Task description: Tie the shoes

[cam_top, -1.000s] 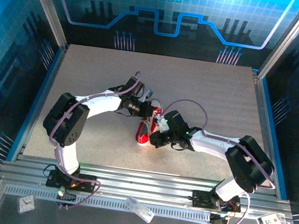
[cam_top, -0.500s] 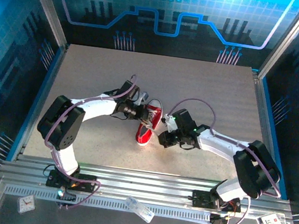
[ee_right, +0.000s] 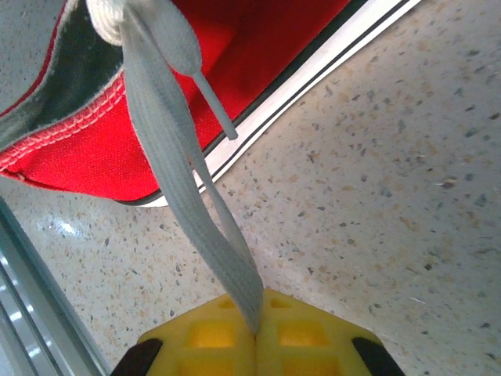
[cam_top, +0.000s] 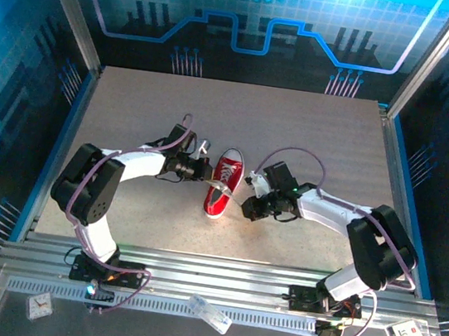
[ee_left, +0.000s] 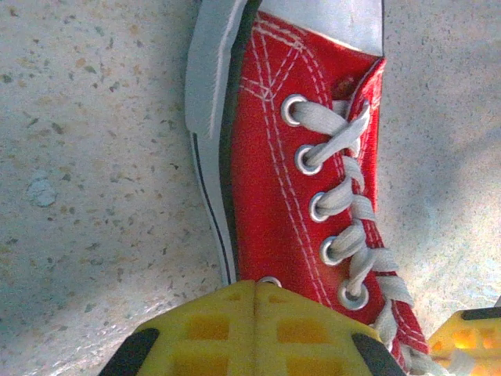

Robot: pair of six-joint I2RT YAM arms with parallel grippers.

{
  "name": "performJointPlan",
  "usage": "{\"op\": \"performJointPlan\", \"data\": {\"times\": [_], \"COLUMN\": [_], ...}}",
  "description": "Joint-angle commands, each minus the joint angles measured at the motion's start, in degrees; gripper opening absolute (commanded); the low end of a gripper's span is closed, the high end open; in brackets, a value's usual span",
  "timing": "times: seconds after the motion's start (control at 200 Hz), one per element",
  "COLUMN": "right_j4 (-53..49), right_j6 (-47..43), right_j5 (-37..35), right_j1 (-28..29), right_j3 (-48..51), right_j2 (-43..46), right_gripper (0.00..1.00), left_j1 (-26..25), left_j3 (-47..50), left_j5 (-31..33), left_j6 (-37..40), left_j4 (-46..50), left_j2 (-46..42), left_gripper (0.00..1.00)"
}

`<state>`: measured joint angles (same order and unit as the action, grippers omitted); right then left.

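The red shoe point(cam_top: 216, 204) lies mid-table between the arms, its white toe cap pointing away from them. My left gripper point(cam_top: 206, 175) sits shut at the shoe's left side. In the left wrist view its yellow fingertips point(ee_left: 254, 291) meet against the red canvas point(ee_left: 266, 196) below the laced eyelets point(ee_left: 338, 200), with nothing visible between them. My right gripper point(cam_top: 246, 207) is just right of the heel. It point(ee_right: 257, 304) is shut on a folded white lace point(ee_right: 184, 184) that runs taut up to the shoe's collar point(ee_right: 70, 149).
An aluminium rail point(cam_top: 218, 272) borders the near table edge, close behind the heel point(ee_right: 31, 313). Small items lie on the front ledge: a clear piece point(cam_top: 210, 314) and a white tag point(cam_top: 404, 333). Blue walls enclose the table.
Both grippers have drawn apart from over the shoe, left going left and right going right. The shoe, mostly covered before, now lies in plain sight, with the lace pulled out to the right.
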<state>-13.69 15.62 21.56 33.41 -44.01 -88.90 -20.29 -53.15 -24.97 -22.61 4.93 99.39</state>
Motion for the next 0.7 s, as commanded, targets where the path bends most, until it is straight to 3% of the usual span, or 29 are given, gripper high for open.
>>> {"op": "performJointPlan", "data": {"times": [0.0, 0.04, 0.13, 0.19, 0.42, 0.695], "right_j4": [-0.52, -0.08, 0.81, 0.91, 0.60, 0.34], "right_j6": [-1.83, -2.12, -2.84, -3.93, -7.10, -10.84], "right_j5": [3.52, 4.22, 4.65, 5.16, 6.33, 5.24], "right_j1": [-0.39, -0.32, -0.44, -0.73, -3.20, -1.73], "right_j3": [-1.38, -1.52, -1.62, -1.91, -4.07, -12.12], "right_j2": [-2.03, -2.11, -0.62, 0.91, 3.39, -5.46], "right_gripper": [0.00, 0.01, 0.34, 0.42, 0.44, 0.42], "left_j1": [0.61, 0.61, 0.61, 0.52, 0.52, 0.52], "left_j3": [0.17, -0.11, -1.09, -1.80, -2.56, -2.66], "left_j5": [-1.55, -2.12, -2.92, -3.42, -3.58, -2.86], "left_j6": [-0.63, -0.47, 0.14, 0.70, 0.99, 0.52], "left_j4": [-1.02, -1.06, -0.14, 0.93, 2.21, 3.35], "left_j2": [-1.04, -1.04, -1.02, -1.12, -2.13, -4.15], "left_gripper": [0.00, 0.00, 0.02, 0.11, 0.21, 0.40]}}
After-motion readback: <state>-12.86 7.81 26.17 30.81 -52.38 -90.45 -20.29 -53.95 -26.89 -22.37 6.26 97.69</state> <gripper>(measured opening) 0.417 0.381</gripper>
